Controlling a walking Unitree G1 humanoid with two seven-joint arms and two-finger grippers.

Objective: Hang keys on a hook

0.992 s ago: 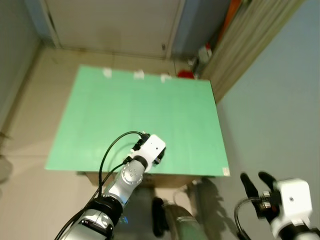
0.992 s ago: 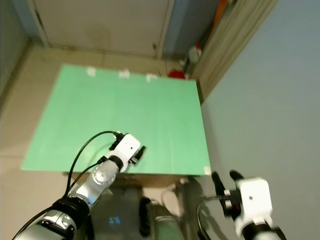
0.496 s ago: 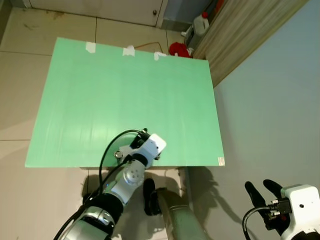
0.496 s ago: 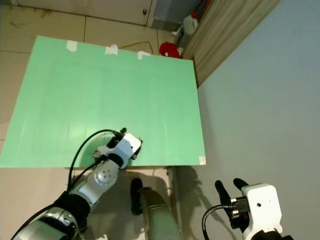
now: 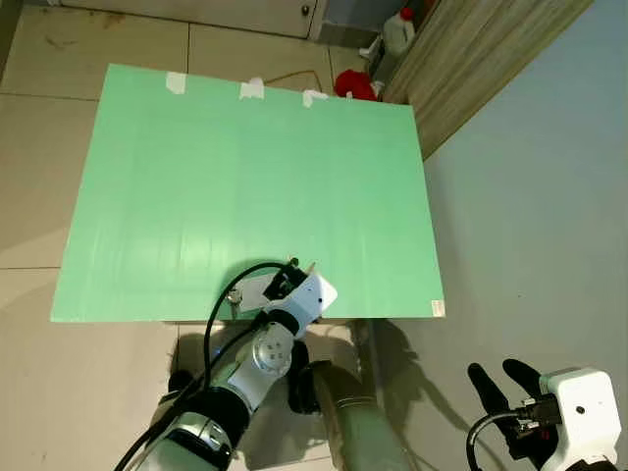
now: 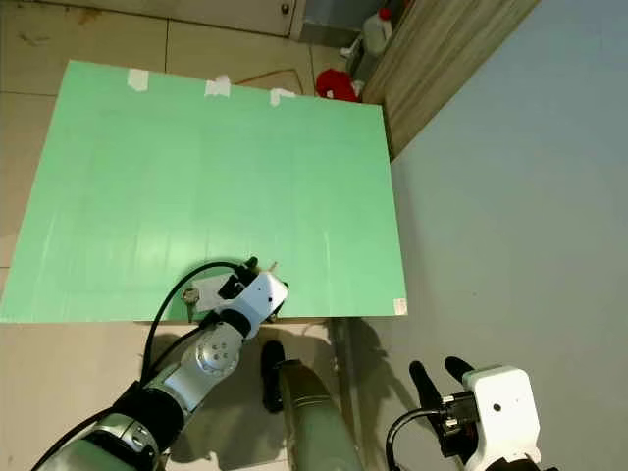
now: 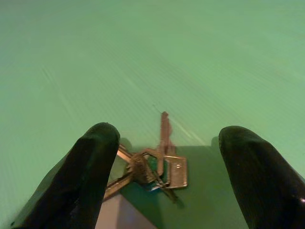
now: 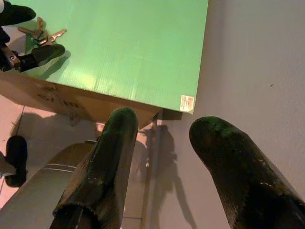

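I have the left gripper (image 7: 164, 157) low over the near edge of the flat green board (image 5: 245, 186) that tops a cardboard box, its two black fingers spread wide with nothing between them yet. The bunch of small metal keys on a ring (image 7: 155, 164) lies flat on the green surface just beyond the fingertips, in the gap they frame. One long key blade points away from me, a squarish silver tab sits beside the ring, and another blade runs back toward the left finger (image 7: 88, 167).

I judge the bunch to be light, hard and loose. The pieces will pivot around the ring, so a pinch on one blade will leave the rest dangling and swinging. The metal looks smooth and lies flush on the board, so the fingertips may skate over it or push it along rather than get under it. I think the best hold is at the ring's cluster, where the pieces stack highest, closing across it so the ring hangs free for a hook.

The right gripper (image 8: 162, 143) hangs off to the side beyond the board's corner, in front of the grey wall (image 8: 238, 57), fingers apart and empty. I can't make out any hook from here.
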